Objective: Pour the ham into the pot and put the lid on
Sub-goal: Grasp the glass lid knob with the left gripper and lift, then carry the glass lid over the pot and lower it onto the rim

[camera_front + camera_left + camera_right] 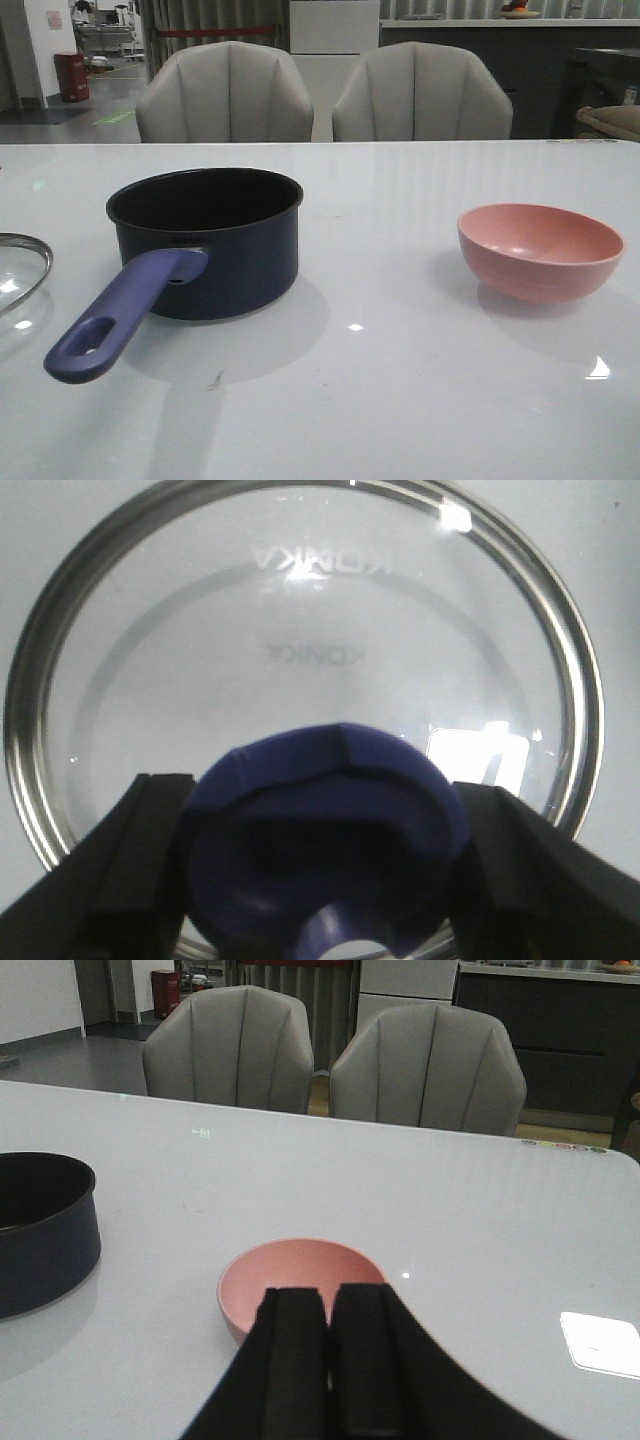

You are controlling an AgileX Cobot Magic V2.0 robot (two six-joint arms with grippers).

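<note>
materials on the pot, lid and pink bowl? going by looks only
Pot: likely coated metal; dark navy, slight sheen, black inside. Its purple handle looks like matte plastic or silicone.
Lid: clear glass, table and printed logo show through; bright steel-looking rim. Blue knob looks plastic.
Bowl: matte salmon pink, opaque; plastic or similar, can't tell for sure.
</note>
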